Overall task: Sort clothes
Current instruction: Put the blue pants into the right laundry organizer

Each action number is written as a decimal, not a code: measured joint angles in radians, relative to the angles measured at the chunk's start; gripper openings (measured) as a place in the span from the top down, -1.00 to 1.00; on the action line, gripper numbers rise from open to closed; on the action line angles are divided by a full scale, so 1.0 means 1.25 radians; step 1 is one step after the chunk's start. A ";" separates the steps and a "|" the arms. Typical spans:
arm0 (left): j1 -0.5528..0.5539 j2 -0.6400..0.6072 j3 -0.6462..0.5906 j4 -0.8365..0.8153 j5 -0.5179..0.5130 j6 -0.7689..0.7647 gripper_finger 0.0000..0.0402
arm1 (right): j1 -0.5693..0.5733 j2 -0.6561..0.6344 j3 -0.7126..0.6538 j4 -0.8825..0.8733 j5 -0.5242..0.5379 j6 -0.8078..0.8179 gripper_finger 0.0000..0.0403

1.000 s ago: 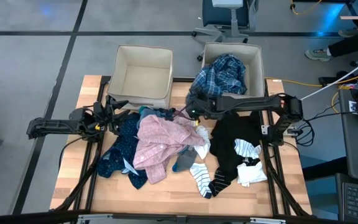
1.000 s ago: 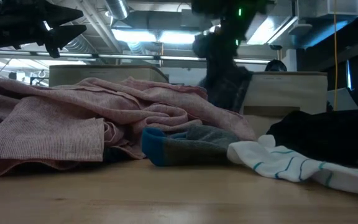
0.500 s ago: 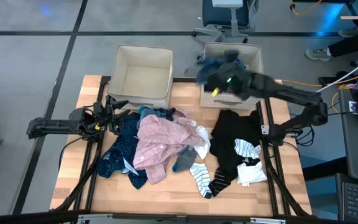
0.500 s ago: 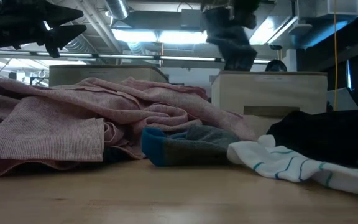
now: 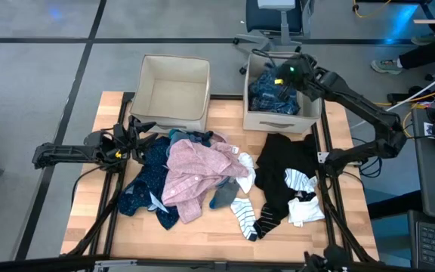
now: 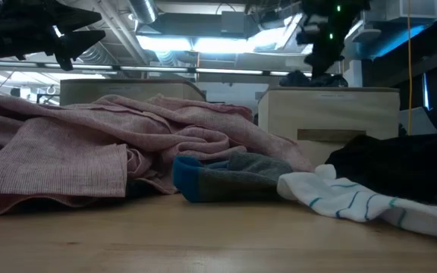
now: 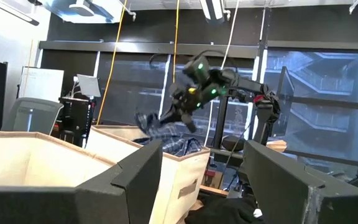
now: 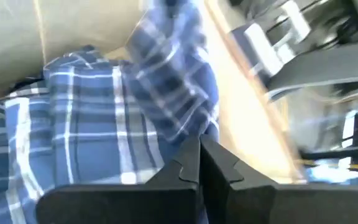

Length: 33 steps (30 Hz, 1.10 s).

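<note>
Now, right gripper point(image 5: 284, 81) fingers were clenched tight on a fold of the blue plaid shirt point(image 5: 272, 89), w/ the right wrist view showing both dark fingers pinched together on the checked cloth. You had that gripper over the right bin point(image 5: 282, 121) at the table's far edge, shirt bunched inside it. A sec ago the same shirt hung from that gripper over the pile's far side, near the table's middle; half a sec ago it was mid-swing above the bin's rim. So the carry was done and, by my read, only the let-go was left for this piece.

Left gripper point(image 5: 133, 134) stood w/ fingers spread, holding nothing, parked near the table's left edge just beside the navy dotted top point(image 5: 146, 177); it hadn't shifted across the last sec. Left bin point(image 5: 174, 113) at the far edge showed no clothes inside.

Rest of the clothes lay untouched: pink shirt point(image 5: 195, 175) mid-table, black pieces point(image 5: 284, 170) toward the right edge, striped socks point(image 5: 246, 215) and a white piece point(image 5: 306, 210) toward the near edge. None of these had moved.

No brand, label or readable writing showed anywhere.
</note>
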 joint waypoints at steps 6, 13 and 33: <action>0.000 0.000 0.000 -0.001 0.000 0.000 -0.08 | -0.044 0.000 -0.109 0.068 -0.056 0.088 0.98; 0.000 0.000 0.000 -0.003 0.000 0.000 -0.08 | -0.051 0.000 -0.165 0.122 -0.069 0.145 0.94; 0.000 0.001 0.000 -0.021 0.000 0.004 -0.08 | 0.006 -0.003 0.103 -0.076 -0.019 0.090 -0.37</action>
